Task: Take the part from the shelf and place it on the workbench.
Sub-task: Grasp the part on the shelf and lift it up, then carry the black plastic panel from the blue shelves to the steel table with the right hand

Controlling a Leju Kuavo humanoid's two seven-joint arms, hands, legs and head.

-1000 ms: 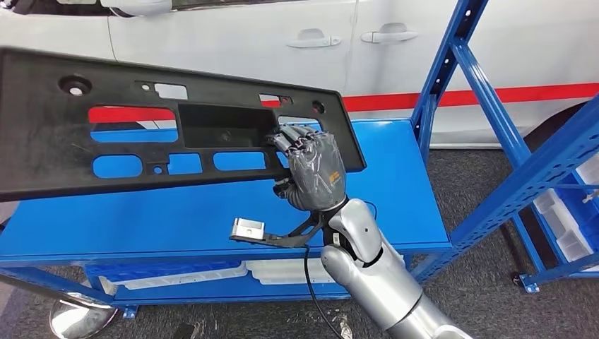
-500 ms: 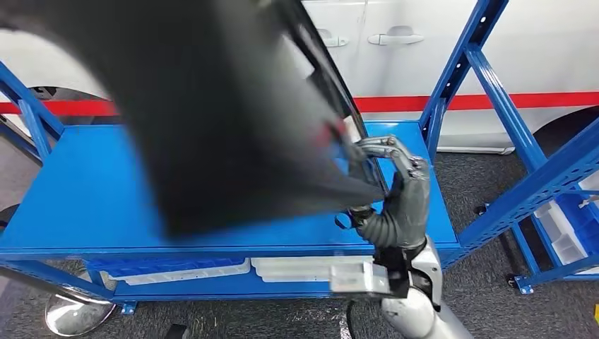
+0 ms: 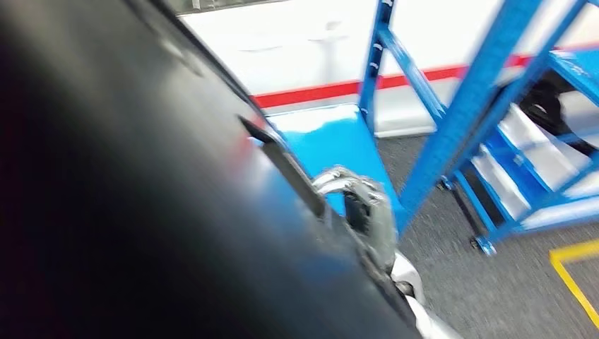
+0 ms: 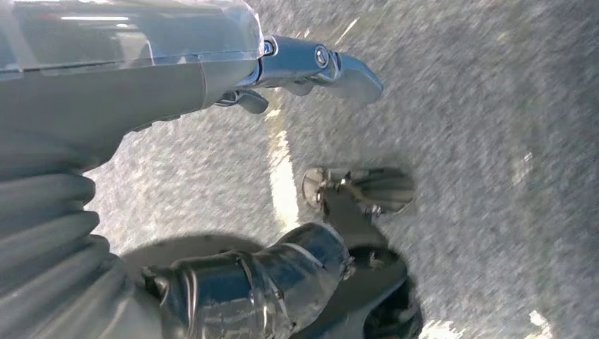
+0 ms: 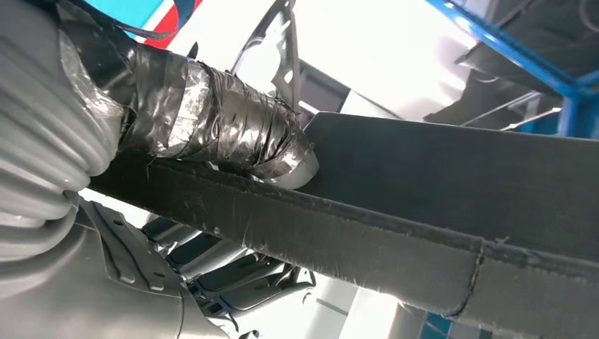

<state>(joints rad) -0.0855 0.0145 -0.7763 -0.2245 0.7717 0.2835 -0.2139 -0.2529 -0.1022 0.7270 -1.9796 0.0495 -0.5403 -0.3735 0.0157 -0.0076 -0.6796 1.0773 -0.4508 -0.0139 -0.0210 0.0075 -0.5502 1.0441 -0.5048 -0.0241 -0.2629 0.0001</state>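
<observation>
The black plastic part [image 3: 141,198], a long flat panel with cut-outs, is tilted up close to the head camera and blurred, covering the left of that view. My right hand [image 3: 364,212] grips its lower right edge. In the right wrist view the taped thumb [image 5: 233,134] presses on the part's [image 5: 452,183] thick black rim. A corner of the blue shelf [image 3: 332,138] shows beyond the part. My left hand [image 4: 176,85] hangs over grey floor, fingers apart and holding nothing.
A blue shelf rack [image 3: 459,106] with white bins stands to the right of the blue shelf the part came from. A white car [image 3: 304,49] with a red stripe is behind. Grey carpet with a yellow floor line [image 3: 576,272] lies at the right.
The head camera has swung, shifting the whole scene. The part, still in my right hand, has tipped up from being held broad over the blue shelf to close before the camera.
</observation>
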